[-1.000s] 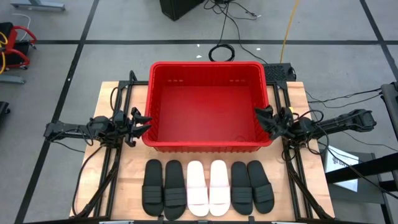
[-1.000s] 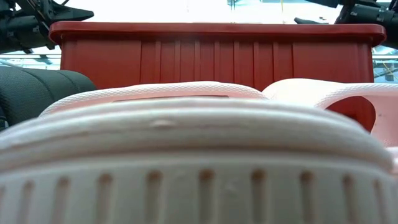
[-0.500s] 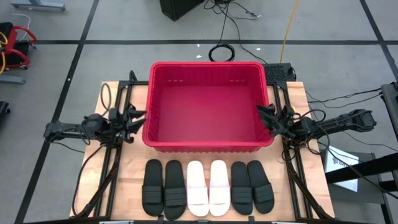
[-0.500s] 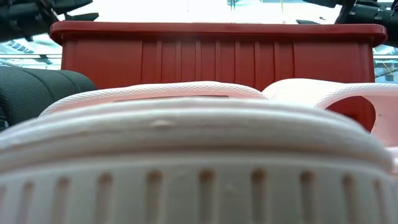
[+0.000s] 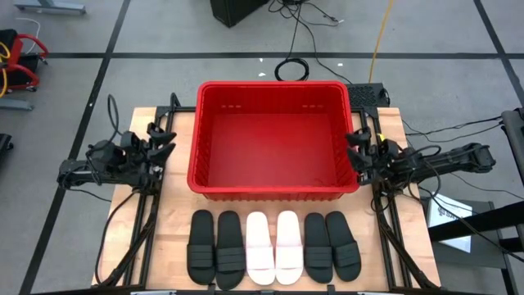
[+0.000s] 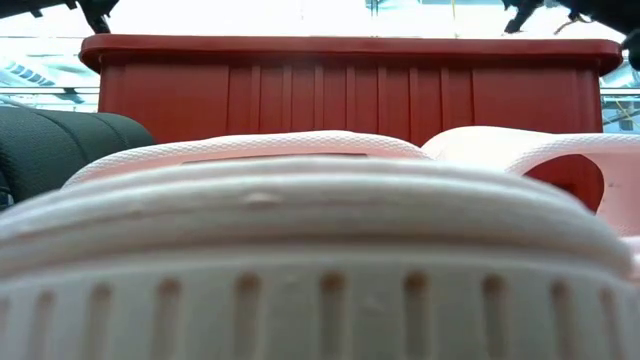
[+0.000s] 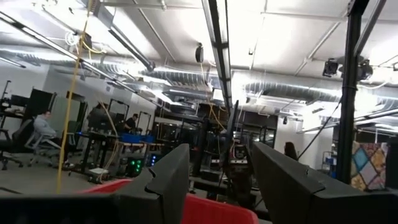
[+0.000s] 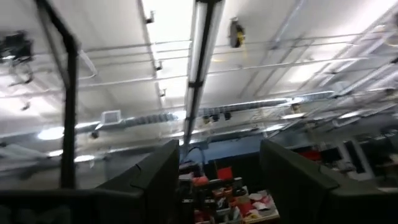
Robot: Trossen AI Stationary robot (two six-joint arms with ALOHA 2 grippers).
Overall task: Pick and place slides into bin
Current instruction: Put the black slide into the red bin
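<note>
The red bin (image 5: pixel 274 184) stands on the middle of the wooden table and is empty. Six slides lie side by side along the near edge, soles on the table: two black (image 5: pixel 215 248), two white (image 5: pixel 274 247), two black (image 5: pixel 332 245). The white pair (image 6: pixel 320 250) fills the low view in front of the bin's wall (image 6: pixel 350 95). My left gripper (image 5: pixel 162 139) is open and empty, left of the bin, pointing upward; its wrist view (image 7: pixel 221 155) shows the ceiling. My right gripper (image 5: pixel 355 146) is open and empty at the bin's right wall, also tipped upward (image 8: pixel 217 149).
Black frame rails (image 5: pixel 147 221) and cables run along both sides of the table. A paper sheet (image 5: pixel 446 215) lies off the right edge. Bare wood shows between the bin and the row of slides. People sit at desks in the room beyond (image 7: pixel 43 127).
My left gripper has drawn away from the bin toward the table's left edge, risen and tipped upward. My right gripper has risen and tipped upward beside the bin's right wall. Both still show at the top of the low view. The slides and the bin have stayed put.
</note>
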